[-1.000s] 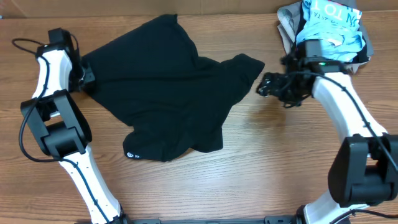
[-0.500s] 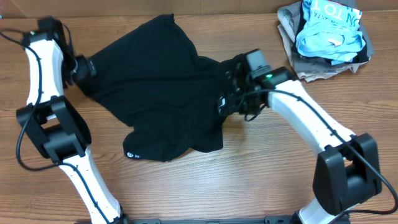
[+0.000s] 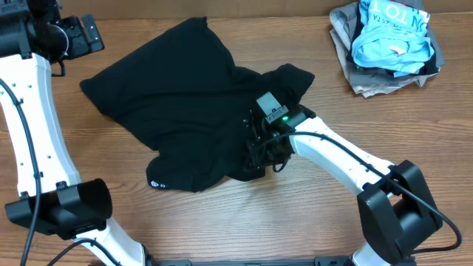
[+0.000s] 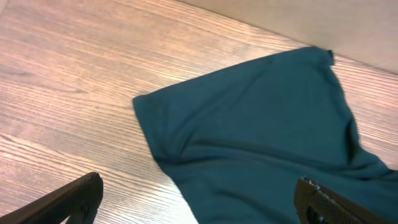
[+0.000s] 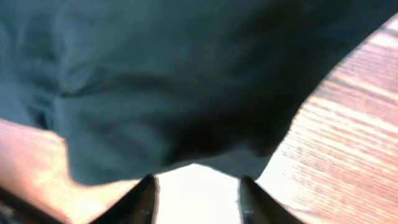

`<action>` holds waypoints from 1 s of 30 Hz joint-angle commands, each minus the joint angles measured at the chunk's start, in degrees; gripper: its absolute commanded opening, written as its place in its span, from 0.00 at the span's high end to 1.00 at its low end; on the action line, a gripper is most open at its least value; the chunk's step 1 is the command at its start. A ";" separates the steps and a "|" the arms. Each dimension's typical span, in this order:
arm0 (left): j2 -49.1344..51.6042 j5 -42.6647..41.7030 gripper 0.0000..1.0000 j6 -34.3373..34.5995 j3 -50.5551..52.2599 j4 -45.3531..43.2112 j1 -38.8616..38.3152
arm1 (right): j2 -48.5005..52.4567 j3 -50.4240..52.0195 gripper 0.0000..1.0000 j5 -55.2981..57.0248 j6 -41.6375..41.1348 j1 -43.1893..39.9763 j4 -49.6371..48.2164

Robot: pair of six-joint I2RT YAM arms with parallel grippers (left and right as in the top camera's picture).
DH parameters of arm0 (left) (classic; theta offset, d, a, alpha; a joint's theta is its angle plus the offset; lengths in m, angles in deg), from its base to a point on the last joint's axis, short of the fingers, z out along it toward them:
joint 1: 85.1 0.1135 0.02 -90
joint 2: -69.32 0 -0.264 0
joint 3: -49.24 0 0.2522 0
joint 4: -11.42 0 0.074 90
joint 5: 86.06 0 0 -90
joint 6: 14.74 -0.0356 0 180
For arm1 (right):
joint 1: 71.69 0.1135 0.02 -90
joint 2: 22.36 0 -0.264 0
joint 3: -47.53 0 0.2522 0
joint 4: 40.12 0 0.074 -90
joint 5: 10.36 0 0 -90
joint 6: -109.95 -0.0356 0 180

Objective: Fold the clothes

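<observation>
A black T-shirt (image 3: 185, 111) lies crumpled and spread on the wooden table; it shows dark teal in the left wrist view (image 4: 261, 130) and the right wrist view (image 5: 174, 81). My left gripper (image 3: 80, 33) is open and empty, raised above the table's far left, apart from the shirt's left corner (image 4: 140, 102). My right gripper (image 3: 260, 159) is closing, low over the shirt's lower right hem, with its fingertips (image 5: 196, 193) just short of the hem edge and nothing between them.
A pile of clothes (image 3: 388, 41), light blue on grey, sits at the far right corner. Bare wood (image 3: 310, 214) lies in front of the shirt and to its left (image 4: 56, 81).
My left gripper let go of the shirt's left corner and rose to the far left. My right arm swept left from near the pile to the shirt's lower right hem.
</observation>
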 commanded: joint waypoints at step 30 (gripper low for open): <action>0.70 -1.29 0.00 -1.49 -0.02 -0.07 -5.75 | 8.00 6.47 0.96 6.08 -6.45 -12.85 2.03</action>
